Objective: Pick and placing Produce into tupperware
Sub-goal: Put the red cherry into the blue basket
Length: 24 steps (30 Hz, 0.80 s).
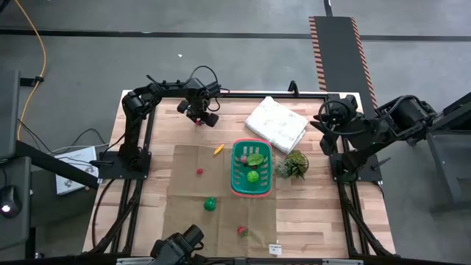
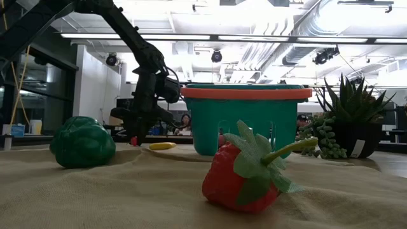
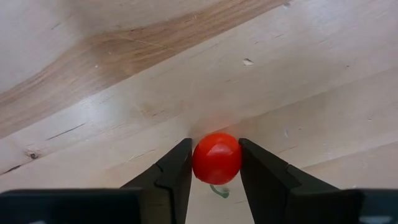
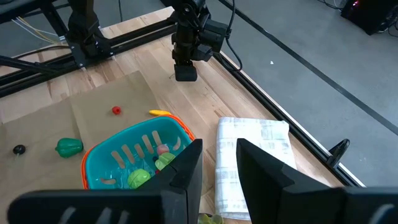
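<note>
Wooden table (image 1: 316, 221) first, tan mat (image 1: 184, 184) laid over its middle. Teal basket (image 1: 252, 168) standing on the mat's right part, already holding a few green pieces and a pinkish one, so partly filled by the look of it. White cloth bundle (image 1: 276, 123) and spiky potted plant (image 1: 296, 164) just beside the basket, off to its far and right sides, likely mere clutter. Left gripper (image 3: 214, 165) out at the table's far edge, well apart from the basket, clamped on a small red tomato (image 3: 216, 158), pinched between both fingers just above bare wood. Right gripper (image 4: 219, 163) parked over the table's right side, empty, fingers narrowly parted. Loose produce lying in wait: green pepper (image 1: 210, 204), strawberry (image 1: 241, 230), red berry (image 1: 199, 171), yellow piece (image 1: 218, 150). Probably a carry to the basket next.
</note>
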{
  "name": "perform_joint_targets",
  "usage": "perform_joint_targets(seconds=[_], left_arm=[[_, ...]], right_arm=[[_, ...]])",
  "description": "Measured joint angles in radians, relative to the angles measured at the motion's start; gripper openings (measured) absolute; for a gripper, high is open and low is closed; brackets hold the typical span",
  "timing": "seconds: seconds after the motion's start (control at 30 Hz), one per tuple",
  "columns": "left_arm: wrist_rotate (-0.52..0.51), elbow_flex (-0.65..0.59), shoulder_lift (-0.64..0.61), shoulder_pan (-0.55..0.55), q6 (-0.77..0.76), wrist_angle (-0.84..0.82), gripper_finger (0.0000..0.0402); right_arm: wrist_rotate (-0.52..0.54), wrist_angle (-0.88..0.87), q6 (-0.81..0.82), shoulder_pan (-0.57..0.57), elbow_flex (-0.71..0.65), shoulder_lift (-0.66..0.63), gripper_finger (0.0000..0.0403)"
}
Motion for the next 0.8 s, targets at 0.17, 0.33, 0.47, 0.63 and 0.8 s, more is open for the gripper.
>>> perform_joint_targets(seconds=[0.17,0.33,0.47,0.63,0.8], left_arm=[[0.000,0.000,0.000,0.000,0.000,0.000,0.0119],[0.000,0.000,0.000,0.000,0.000,0.000,0.0119],[0.000,0.000,0.000,0.000,0.000,0.000,0.0120],[0.000,0.000,0.000,0.000,0.000,0.000,0.0117],[0.000,0.000,0.000,0.000,0.000,0.000,0.0099]], right_arm=[[0.000,0.000,0.000,0.000,0.000,0.000,0.0089],[0.000,0.000,0.000,0.000,0.000,0.000,0.0089],[0.000,0.000,0.000,0.000,0.000,0.000,0.0089],[0.000,0.000,0.000,0.000,0.000,0.000,0.0089],[0.001,0.000,0.000,0.000,0.000,0.000,0.0089]])
